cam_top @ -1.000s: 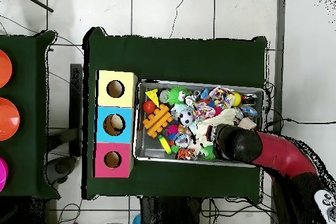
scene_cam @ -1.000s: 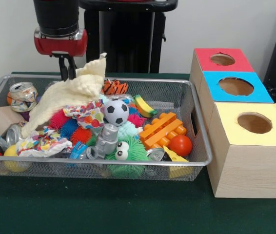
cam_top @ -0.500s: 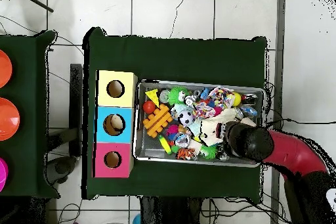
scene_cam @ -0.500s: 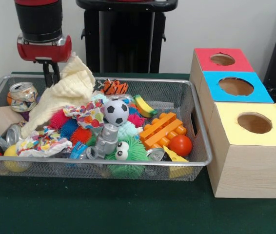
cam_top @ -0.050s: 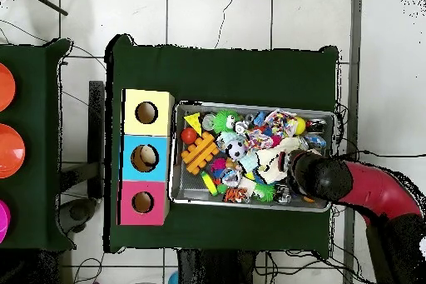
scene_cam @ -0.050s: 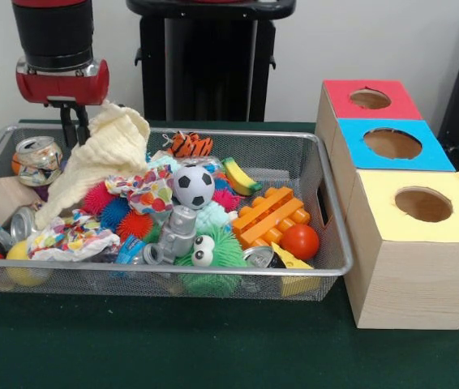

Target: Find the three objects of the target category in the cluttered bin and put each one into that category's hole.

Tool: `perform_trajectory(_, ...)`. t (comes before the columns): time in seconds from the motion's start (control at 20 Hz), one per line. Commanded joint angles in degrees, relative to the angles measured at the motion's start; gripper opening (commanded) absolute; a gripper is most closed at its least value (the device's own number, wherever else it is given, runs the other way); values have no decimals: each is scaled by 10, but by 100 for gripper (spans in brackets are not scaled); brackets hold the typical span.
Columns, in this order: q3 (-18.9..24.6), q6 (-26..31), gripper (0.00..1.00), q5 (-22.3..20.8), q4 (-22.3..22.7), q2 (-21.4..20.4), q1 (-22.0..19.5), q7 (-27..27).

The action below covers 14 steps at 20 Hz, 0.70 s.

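Note:
My gripper (scene_cam @ -0.050s: 74,131) hangs over the far left part of the wire bin (scene_cam @ -0.050s: 213,271), its dark fingers close together beside a cream cloth (scene_cam @ -0.050s: 104,158). The cloth's top corner stands raised at the fingers and the rest drapes down over the pile, so the gripper appears shut on it. In the overhead view the arm's wrist (cam_top @ -0.050s: 320,176) covers the gripper, with the cream cloth (cam_top @ -0.050s: 270,160) just beside it. Three boxes stand next to the bin, each with a hole: red (scene_cam @ -0.050s: 367,99), blue (scene_cam @ -0.050s: 392,144) and yellow (scene_cam @ -0.050s: 422,204).
The bin holds a soccer ball (scene_cam @ -0.050s: 192,186), an orange brick (scene_cam @ -0.050s: 270,215), a red ball (scene_cam @ -0.050s: 300,241), a green fuzzy toy with eyes (scene_cam @ -0.050s: 213,255), a crushed can (scene_cam @ -0.050s: 37,160), a banana (scene_cam @ -0.050s: 240,176), spiky balls and patterned cloths. Orange discs lie on a side table (cam_top @ -0.050s: 25,64).
The gripper has moved left along the bin's far side, and the cloth's raised corner has travelled left with it and dropped a little lower.

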Motion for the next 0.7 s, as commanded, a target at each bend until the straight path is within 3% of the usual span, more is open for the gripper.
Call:
perform_trajectory(0.05, 51, 51, 0, -34, -20, 13, -1, -106)
perform_trajectory(0.7, 54, 58, 0, -31, -3, -16, 4, -90)
